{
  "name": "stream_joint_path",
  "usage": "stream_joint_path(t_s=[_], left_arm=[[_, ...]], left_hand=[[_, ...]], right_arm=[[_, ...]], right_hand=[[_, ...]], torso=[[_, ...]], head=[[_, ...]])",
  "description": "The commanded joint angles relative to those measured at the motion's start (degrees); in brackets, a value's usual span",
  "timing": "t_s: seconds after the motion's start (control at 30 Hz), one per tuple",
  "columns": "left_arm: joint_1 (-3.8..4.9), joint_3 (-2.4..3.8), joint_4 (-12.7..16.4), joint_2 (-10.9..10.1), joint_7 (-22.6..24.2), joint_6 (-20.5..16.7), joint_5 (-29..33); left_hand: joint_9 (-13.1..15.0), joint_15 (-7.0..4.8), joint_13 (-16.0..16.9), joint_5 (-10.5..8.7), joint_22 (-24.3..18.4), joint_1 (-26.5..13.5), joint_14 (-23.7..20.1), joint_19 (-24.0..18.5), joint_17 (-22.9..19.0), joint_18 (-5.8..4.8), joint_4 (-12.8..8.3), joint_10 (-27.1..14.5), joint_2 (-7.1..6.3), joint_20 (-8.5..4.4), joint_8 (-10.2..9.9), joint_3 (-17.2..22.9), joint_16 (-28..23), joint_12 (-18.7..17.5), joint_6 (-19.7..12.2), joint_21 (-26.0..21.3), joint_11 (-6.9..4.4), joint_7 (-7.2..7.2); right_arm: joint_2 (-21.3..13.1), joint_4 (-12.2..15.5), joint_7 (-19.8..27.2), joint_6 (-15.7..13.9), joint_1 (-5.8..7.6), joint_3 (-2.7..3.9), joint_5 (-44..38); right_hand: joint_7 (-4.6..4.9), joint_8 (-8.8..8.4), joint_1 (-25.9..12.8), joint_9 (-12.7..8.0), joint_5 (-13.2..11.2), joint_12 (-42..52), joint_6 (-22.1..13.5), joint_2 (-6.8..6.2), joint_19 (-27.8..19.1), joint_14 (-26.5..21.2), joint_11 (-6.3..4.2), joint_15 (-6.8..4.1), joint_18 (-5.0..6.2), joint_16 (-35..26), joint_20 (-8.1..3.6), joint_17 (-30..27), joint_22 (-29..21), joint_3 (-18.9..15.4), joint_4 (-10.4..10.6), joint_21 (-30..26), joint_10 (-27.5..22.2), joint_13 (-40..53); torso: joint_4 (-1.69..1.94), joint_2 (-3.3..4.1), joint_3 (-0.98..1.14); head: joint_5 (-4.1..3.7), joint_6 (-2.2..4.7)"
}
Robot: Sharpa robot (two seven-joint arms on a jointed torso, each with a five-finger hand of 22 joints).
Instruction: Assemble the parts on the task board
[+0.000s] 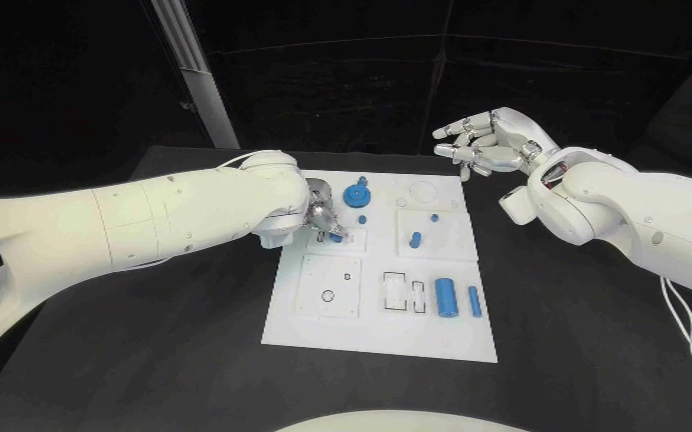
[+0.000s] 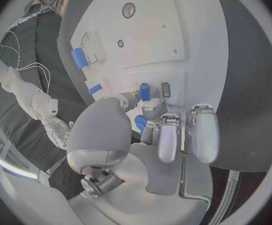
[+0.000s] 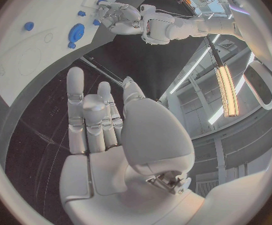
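left hand (image 1: pixel 319 220) is down on the upper left part of the task board (image 1: pixel 379 342), fingers curled round a small blue peg (image 1: pixel 336 237) at its fingertips. in the left wrist view the same peg (image 2: pixel 145 91) stands just past the fingertips (image 2: pixel 153 106), right beside a small dark slot in the board. looks pinched, but the thumb covers the contact, so whether it's truly gripped i cannot tell.

key relation: the peg sits directly ahead of the left fingers, long axis roughly upright to the board and close to the slot. my guess is the next move is a short push down, not a carry.

right hand (image 1: pixel 495 142) is lifted off past the board's far right corner, fingers apart, holding nothing (same in the right wrist view, palm (image 3: pixel 105 130) bare). it's well apart from the peg, so the left arm is much nearer.

other parts: blue gear (image 1: pixel 358 196) just beyond the left hand, two small pegs mid-board (image 1: pixel 415 240), a blue cylinder (image 1: pixel 447 297) and a thin blue bar (image 1: pixel 473 301) lying lengthwise toward the near right.
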Motion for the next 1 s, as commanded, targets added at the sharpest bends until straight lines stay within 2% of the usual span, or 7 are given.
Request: stream_joint_path(t_s=[0.03,0.57,0.7,1.0], left_arm=[[-0.15,-0.15,0.0,0.0,-1.0,1.6,-0.5],[-0.15,-0.14,-1.1,0.9,-1.2,1.7,-0.5],[-0.15,-0.14,-1.4,1.1,-1.2,2.1,-0.5],[-0.15,-0.13,-2.1,1.6,-1.2,2.0,-0.5]], left_hand=[[0.0,-0.43,0.1,0.17,1.9,-0.8,5.9,1.1,15.1,-0.74,-8.5,0.5,-0.12,-0.15,0.0,7.7,0.2,0.3,0.6,0.4,-0.25,-0.26],[-0.4,-0.82,1.2,0.12,3.0,-5.2,5.9,1.6,15.1,-0.97,-5.5,1.3,0.59,-0.55,-0.8,2.4,0.2,1.2,2.5,1.0,-0.64,-0.75],[-0.4,-0.85,1.6,0.11,3.5,-6.0,5.9,1.8,15.1,-1.06,-5.0,1.5,0.48,-0.59,-0.8,1.5,0.2,1.5,2.8,1.3,-0.70,-0.81],[-0.3,-0.95,2.1,0.06,4.1,-8.9,5.9,2.0,15.1,-1.18,-2.7,1.9,-0.02,-0.68,-0.9,-1.9,0.2,2.0,3.9,1.6,-0.80,-0.96]], right_arm=[[0.0,0.1,0.6,-0.3,0.11,0.03,-0.2],[0.1,0.1,-0.1,0.5,0.10,0.03,-1.2],[0.0,0.0,-0.2,0.6,0.11,0.03,-1.3],[-0.2,0.1,-0.4,1.0,0.11,0.03,-1.4]], right_hand=[[0.00,0.28,0.7,0.0,0.2,0.0,-0.4,0.04,0.4,0.2,0.08,-0.18,0.80,-0.2,-0.07,0.0,-0.1,0.0,-0.2,-0.2,-0.1,-0.1],[0.00,0.34,0.7,0.0,0.3,0.0,-0.3,0.28,0.5,0.2,0.08,-0.17,0.80,-0.5,-0.07,-0.2,-0.2,0.0,-0.2,-0.3,-0.1,-0.2],[0.01,0.37,0.6,0.0,0.3,-0.1,-0.3,0.29,0.5,0.1,0.10,-0.16,0.79,-0.7,-0.06,-0.4,-0.2,-0.1,-0.1,-0.4,-0.2,-0.2],[0.11,0.43,-0.1,0.0,-0.2,0.0,-0.5,0.25,0.6,0.0,0.22,-0.06,0.77,-1.1,0.01,-0.5,-0.5,-0.9,0.4,-0.9,-0.3,-0.6]], torso=[[0.05,-0.02,0.02],[0.00,-0.02,0.07],[-0.07,-0.03,0.02],[0.01,-0.02,0.10]], head=[[0.06,0.01],[0.06,-0.07],[0.02,-0.05],[0.00,-0.22]])
